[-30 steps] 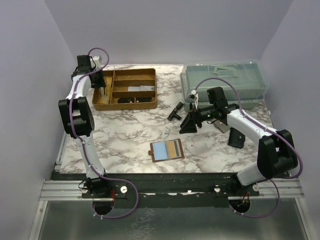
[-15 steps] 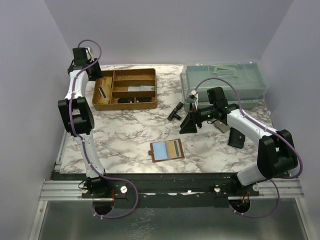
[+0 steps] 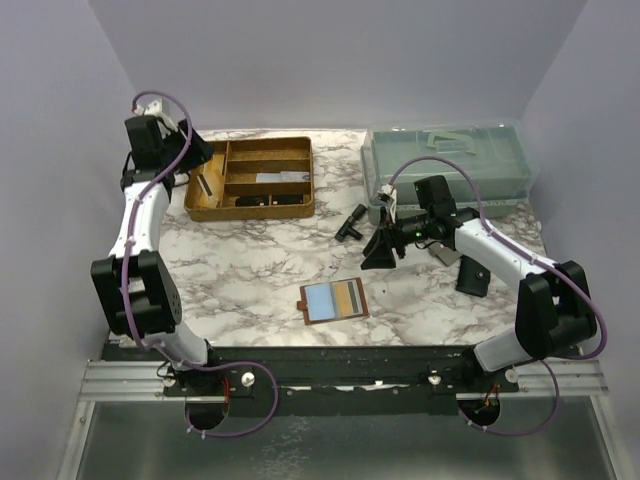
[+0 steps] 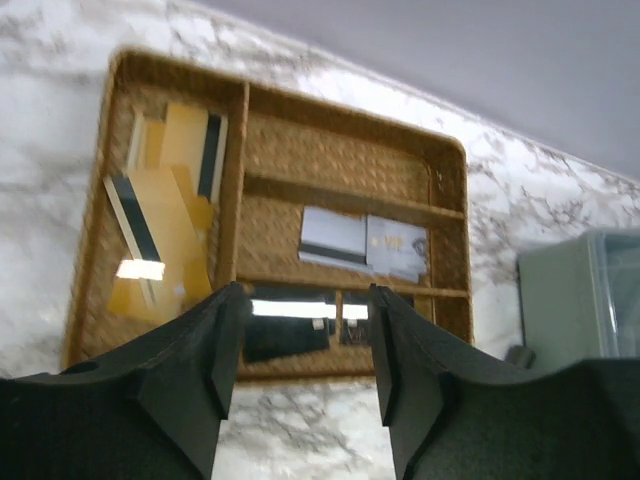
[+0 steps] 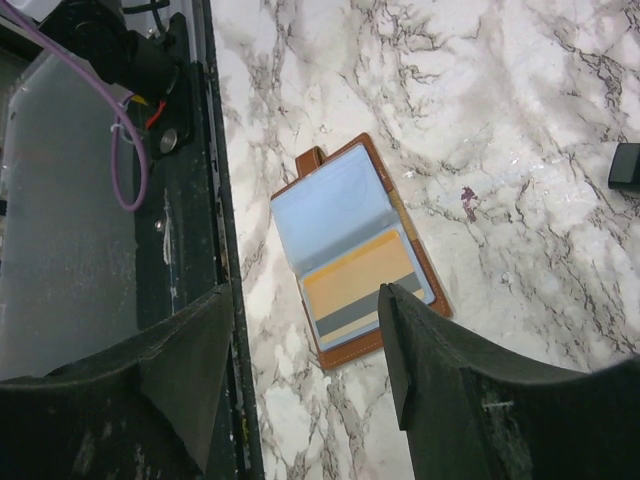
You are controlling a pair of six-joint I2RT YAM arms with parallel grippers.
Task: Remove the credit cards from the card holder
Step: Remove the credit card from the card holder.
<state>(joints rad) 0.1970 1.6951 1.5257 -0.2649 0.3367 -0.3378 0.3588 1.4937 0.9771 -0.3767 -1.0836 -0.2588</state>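
Observation:
The reddish-brown card holder (image 3: 333, 300) lies open near the table's front edge. In the right wrist view the card holder (image 5: 400, 205) shows a light blue card (image 5: 330, 205) in one pocket and a tan card with a grey stripe (image 5: 362, 285) in the other. My right gripper (image 3: 380, 250) hangs open above and behind the holder, nothing between its fingers. My left gripper (image 3: 197, 160) is open and empty, raised at the left end of the gold-brown tray (image 3: 250, 213). Tan credit cards (image 4: 165, 195) lie loose in the tray's left compartment.
The tray (image 4: 350, 105) also holds pale cards (image 4: 362, 242) and dark items in other compartments. A clear lidded box (image 3: 450, 165) stands at the back right. A small black pouch (image 3: 473, 277), a grey flat piece (image 3: 445, 255) and a small black part (image 3: 351, 222) lie by the right arm.
My left gripper opened over the tray's left compartment, leaving a card there, and the arm has drawn back up and to the left. The right arm has barely moved.

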